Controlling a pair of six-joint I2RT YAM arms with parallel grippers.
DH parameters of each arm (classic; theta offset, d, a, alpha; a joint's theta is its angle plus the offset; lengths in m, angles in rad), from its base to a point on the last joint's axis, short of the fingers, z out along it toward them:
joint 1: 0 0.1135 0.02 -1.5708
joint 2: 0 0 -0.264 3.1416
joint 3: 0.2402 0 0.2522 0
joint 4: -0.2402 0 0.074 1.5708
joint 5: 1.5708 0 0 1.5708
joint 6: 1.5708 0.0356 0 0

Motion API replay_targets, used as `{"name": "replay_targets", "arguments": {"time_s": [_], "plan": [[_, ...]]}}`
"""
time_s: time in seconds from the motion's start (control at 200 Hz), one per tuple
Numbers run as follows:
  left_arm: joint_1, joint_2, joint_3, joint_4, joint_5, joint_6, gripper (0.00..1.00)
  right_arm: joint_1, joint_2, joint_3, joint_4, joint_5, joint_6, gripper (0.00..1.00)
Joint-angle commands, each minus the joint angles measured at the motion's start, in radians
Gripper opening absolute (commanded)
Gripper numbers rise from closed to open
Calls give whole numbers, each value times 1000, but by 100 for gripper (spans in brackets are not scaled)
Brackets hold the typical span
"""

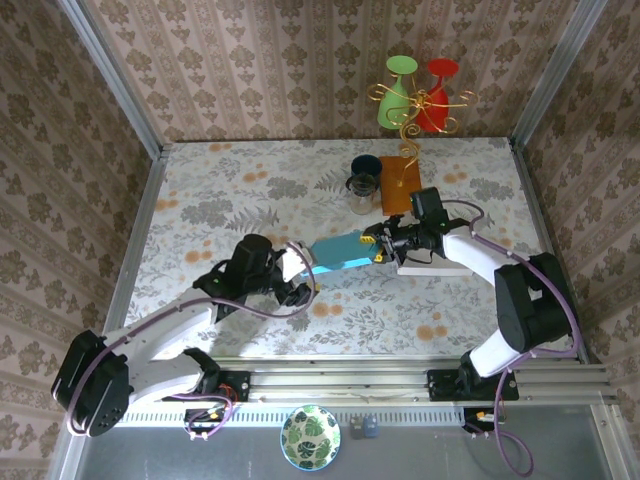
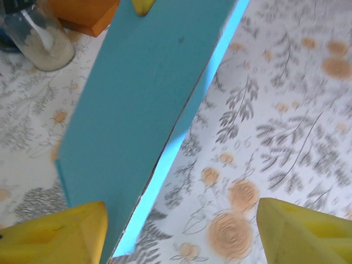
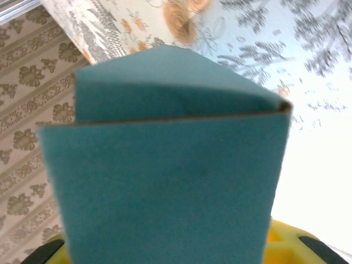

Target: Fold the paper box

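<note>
Teal paper box (image 1: 343, 252) lay near the middle of your floral tabletop (image 1: 230, 190), slanting from 8 o'clock up to 2 o'clock between your two arms. Your right end effector (image 1: 378, 243) was clamped on its 2 o'clock end. In the right wrist view the cardboard ran straight up from between the jaws, with one yellow finger (image 3: 283, 245) peeking out at 5 o'clock. That view also showed the box as a flattened sleeve, with two panels meeting at a crease on the right and gaping slightly at the far end.

Your left end effector (image 1: 303, 278) sat at the box's 8 o'clock end with its jaws spread wide. In the left wrist view the box's corner was right against the left-hand yellow finger (image 2: 60, 236), while the other finger was well apart from it, with bare tabletop between them.

At 12 o'clock from the box stood a glass jar (image 1: 362, 192), and just beside it at 3 o'clock was an orange block (image 1: 399, 185).
</note>
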Motion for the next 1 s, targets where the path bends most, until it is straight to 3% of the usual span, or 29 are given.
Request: {"name": "replay_targets", "arguments": {"time_s": [0.0,0.47,0.665,0.995], "plan": [[-7,-25,17,-25,-102,169,77,-1,-46,10,-112,-64,113,35],[-4,55,8,41,-48,200,77,-1,-69,-117,-124,-132,313,33],[-6,93,24,28,-10,196,66,1,-49,-185,-37,-142,406,34],[3,161,74,17,50,200,51,-39,23,-224,-8,-128,403,40]]}}
